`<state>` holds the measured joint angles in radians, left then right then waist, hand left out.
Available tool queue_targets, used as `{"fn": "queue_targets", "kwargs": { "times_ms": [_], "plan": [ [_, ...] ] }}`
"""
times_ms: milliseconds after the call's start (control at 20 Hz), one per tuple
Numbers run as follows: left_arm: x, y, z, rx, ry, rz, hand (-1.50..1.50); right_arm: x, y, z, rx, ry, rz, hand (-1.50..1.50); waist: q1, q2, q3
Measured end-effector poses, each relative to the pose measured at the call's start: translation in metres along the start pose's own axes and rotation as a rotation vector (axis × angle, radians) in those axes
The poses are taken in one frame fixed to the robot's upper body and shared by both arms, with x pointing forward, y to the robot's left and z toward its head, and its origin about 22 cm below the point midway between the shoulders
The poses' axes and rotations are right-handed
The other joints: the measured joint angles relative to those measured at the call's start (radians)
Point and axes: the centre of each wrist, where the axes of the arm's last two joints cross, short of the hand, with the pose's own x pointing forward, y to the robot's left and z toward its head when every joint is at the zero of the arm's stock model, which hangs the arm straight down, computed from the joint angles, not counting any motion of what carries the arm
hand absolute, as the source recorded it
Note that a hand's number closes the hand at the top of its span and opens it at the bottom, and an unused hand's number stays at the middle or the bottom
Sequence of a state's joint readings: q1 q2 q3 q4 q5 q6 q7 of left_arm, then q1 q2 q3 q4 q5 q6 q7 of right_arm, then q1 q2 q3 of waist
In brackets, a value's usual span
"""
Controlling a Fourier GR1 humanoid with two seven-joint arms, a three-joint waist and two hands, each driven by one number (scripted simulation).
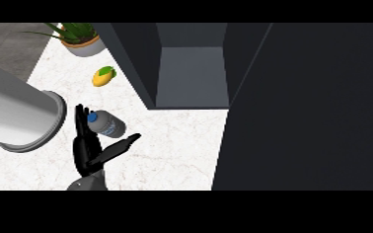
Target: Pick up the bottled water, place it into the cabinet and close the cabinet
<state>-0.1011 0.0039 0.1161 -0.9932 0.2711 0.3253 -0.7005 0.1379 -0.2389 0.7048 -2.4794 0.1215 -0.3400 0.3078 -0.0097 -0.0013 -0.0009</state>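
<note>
Task barely under way, by my reading: bottle [106,124] upright on counter [175,143], not yet lifted; cabinet [191,74] standing open at 12 o'clock, interior bare; door [299,108] at 3 o'clock awaiting closing. I am seeing one hand [91,145], left by position, at 7 o'clock, rising from lower edge, fingers spread and straight, thumb splayed toward 2 o'clock, fingertips flanking bottle, not curling round it. Right hand showing nowhere.

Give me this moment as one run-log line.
phase: reaching | left hand: open beside bottled water, not gripping | bottle: upright on counter | cabinet: open, no bottle inside | right hand: not in view
</note>
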Motion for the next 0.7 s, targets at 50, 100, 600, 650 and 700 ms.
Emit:
{"fn": "queue_targets", "kwargs": {
  "times_ms": [50, 100, 600, 650, 700],
  "plan": [
    [-0.002, -0.002, 0.001, 0.001, 0.004, 0.004, -1.50, 0.000, 0.002, 0.001, 0.005, 0.001, -0.009, -1.50, 0.000, 0.000, 0.000],
    [-0.007, -0.002, 0.004, 0.004, 0.004, 0.004, -1.50, 0.000, 0.002, 0.000, 0.008, 0.003, -0.001, -1.50, 0.000, 0.000, 0.000],
    [-0.034, 0.016, 0.005, 0.010, -0.009, 0.054, -1.50, 0.001, 0.004, 0.000, 0.017, 0.009, -0.002, -1.50, -0.002, 0.001, 0.000],
    [-0.037, 0.015, 0.005, 0.011, -0.012, 0.062, -1.50, 0.001, 0.004, -0.001, 0.017, 0.008, -0.003, -1.50, -0.002, 0.001, -0.001],
    [-0.038, 0.012, 0.005, 0.007, -0.014, 0.068, -1.50, 0.000, 0.004, 0.000, 0.016, 0.009, 0.000, -1.50, -0.003, 0.001, 0.000]
  ]
}}
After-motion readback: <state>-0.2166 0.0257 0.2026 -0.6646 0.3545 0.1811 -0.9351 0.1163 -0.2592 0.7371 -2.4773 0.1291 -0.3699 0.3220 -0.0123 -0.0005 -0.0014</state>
